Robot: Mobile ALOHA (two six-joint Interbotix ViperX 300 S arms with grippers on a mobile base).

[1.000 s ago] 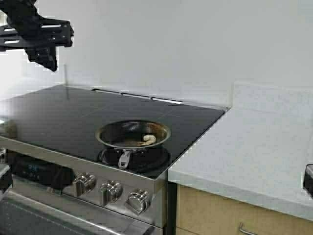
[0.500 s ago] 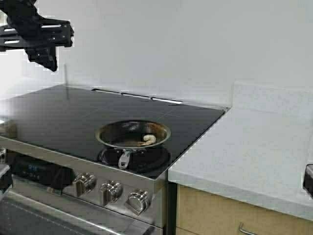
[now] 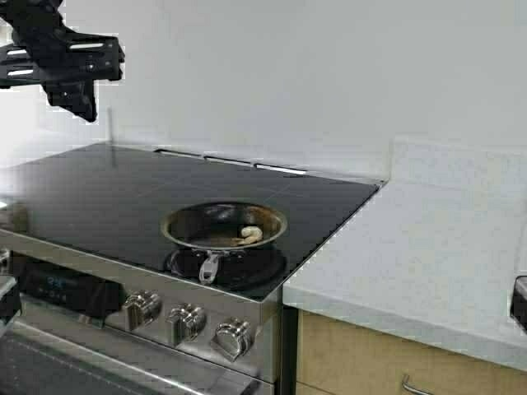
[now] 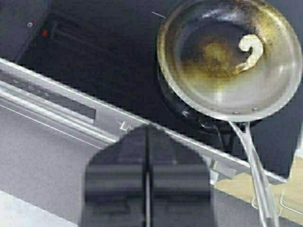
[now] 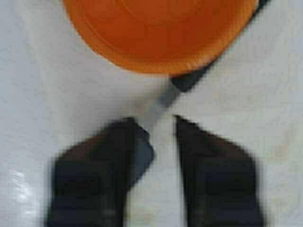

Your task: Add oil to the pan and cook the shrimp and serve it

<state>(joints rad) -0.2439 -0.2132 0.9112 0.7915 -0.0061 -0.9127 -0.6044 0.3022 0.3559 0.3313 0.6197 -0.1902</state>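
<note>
A black glass stove [image 3: 123, 193] fills the left and middle of the scene, with a pale counter [image 3: 428, 247] adjoining it on the right. Steel knobs [image 3: 188, 322] line the stove's near front edge. The pan [image 3: 224, 227] sits on the near right burner, its long handle pointing toward the near edge, its inside browned. One curled pale shrimp [image 3: 251, 235] lies in the pan, right of its centre, touching the pan floor. The left gripper [image 4: 147, 156] is raised high at the far left, well above the stove and well apart from the pan; its fingers are pressed together with nothing between them. The right gripper [image 5: 158, 137] hangs over the counter, fingers apart, near an orange bowl [image 5: 161, 33]; a dark-handled utensil [image 5: 161, 101] runs from under the bowl's rim toward the gap between the fingers, beside one finger.
</note>
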